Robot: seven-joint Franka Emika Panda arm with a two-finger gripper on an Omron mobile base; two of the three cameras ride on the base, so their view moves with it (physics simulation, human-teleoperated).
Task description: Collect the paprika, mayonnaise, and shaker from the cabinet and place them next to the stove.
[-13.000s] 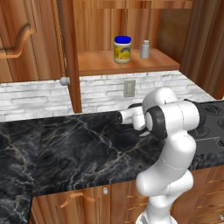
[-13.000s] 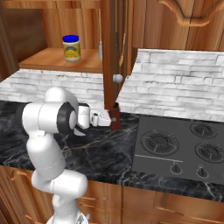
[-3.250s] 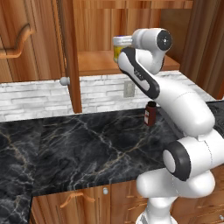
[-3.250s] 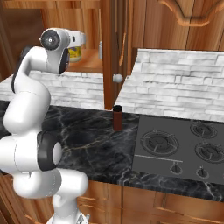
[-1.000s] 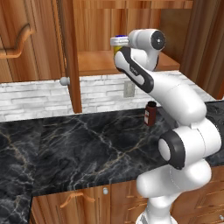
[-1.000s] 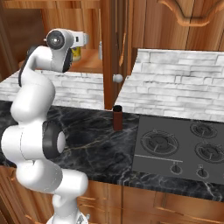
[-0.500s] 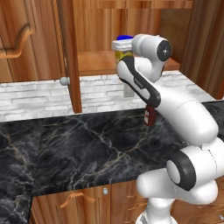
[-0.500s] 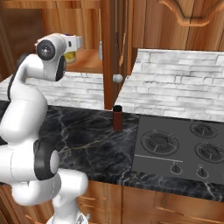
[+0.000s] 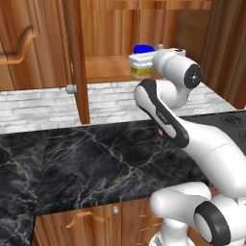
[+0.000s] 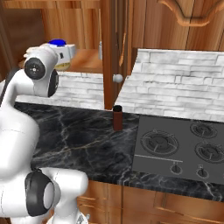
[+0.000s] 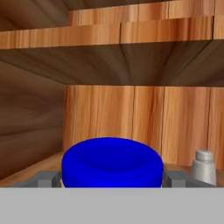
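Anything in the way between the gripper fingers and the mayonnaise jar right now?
No. In the hand view the two fingertips flank the mayonnaise lid with nothing between them and it; the shaker stands off to one side.

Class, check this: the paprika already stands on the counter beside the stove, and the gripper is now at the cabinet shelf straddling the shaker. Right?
Not quite. The gripper straddles the mayonnaise, not the shaker, which stands to one side in the hand view. The paprika does stand beside the stove.
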